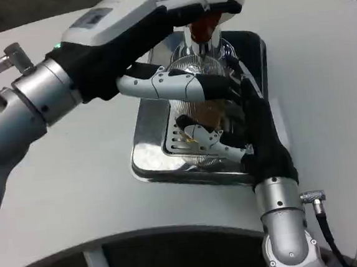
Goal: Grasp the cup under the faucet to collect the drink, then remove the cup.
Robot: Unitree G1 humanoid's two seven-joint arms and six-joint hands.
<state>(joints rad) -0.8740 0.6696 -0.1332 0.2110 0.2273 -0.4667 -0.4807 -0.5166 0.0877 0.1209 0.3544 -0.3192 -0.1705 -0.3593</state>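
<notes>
A clear cup point(205, 108) with brown drink in its lower part stands under the faucet point(203, 29) on the silver drip tray point(148, 150). My right hand point(253, 133) comes from below right and is open around the cup, its white fingers point(205, 140) not yet closed on it. My left hand point(134, 43) reaches in from the left. Its upper fingers point(212, 5) curl over the faucet's lever, and one white finger point(168, 84) lies across the front of the cup's upper part. The cup's rim is partly hidden behind that finger.
The dispenser's dark base point(255, 48) rises behind the tray. White table point(76, 180) stretches to the left and right, its curved front edge near the bottom. My left forearm point(32, 102) crosses the table's left half.
</notes>
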